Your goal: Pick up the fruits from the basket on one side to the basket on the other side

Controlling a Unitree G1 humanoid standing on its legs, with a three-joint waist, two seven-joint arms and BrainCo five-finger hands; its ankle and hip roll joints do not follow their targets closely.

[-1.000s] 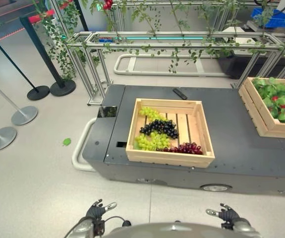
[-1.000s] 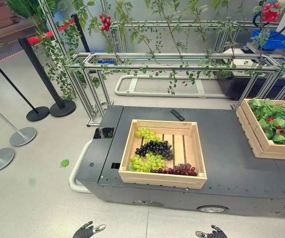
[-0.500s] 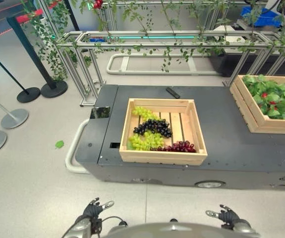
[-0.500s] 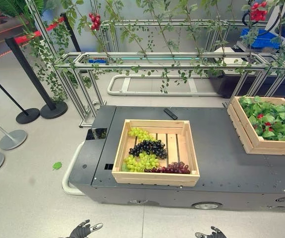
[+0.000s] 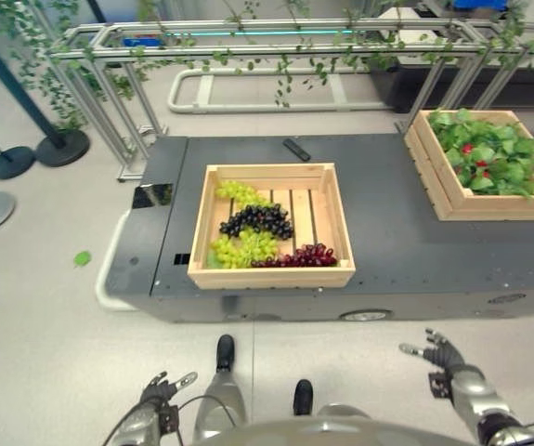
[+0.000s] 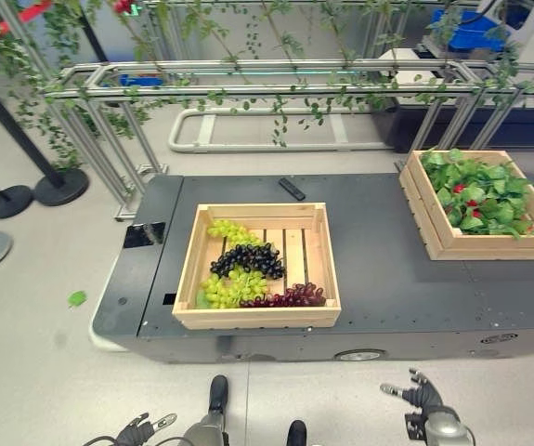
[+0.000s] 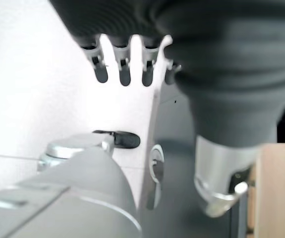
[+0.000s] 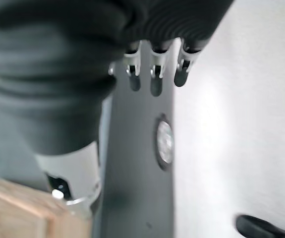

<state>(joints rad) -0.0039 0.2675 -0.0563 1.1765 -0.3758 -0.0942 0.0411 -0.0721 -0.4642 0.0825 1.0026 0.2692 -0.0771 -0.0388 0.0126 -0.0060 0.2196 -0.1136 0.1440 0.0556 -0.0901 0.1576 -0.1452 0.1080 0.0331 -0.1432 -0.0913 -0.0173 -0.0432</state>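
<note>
My whole view has slid since a moment ago: the dark grey cart [image 5: 406, 242] and everything on it now sits further left and higher than it did, which I read as my head and body moving, not the cart. The crate of leaves with red fruit [image 5: 483, 163], cut off at the right edge a second ago, is now fully in sight at the cart's far right end. That matters, because I judge it to be the basket on the other side, well apart from the source crate.

The wooden grape crate [image 5: 271, 276] stands at the cart's middle. In it lie a green bunch at the back [image 5: 237, 192], a black bunch [image 5: 256, 220] in the centre, a second green bunch [image 5: 232, 249] towards the front left, and a red bunch [image 5: 302, 255] along the front slat. None has been lifted; the fruit is all in this crate, none in my hands.

A small dark remote-like object [image 5: 296, 150] lies on the cart just behind the grape crate.

My right hand [image 5: 443, 357] has come up and out to the right, higher than it was, fingers spread and relaxed, holding nothing, short of the cart's near edge. My left hand [image 5: 160, 390] hangs low by the floor, fingers loosely apart and empty too.

So I judge this as approach only: no grasp begun, and I am squaring up to reach both crates
</note>
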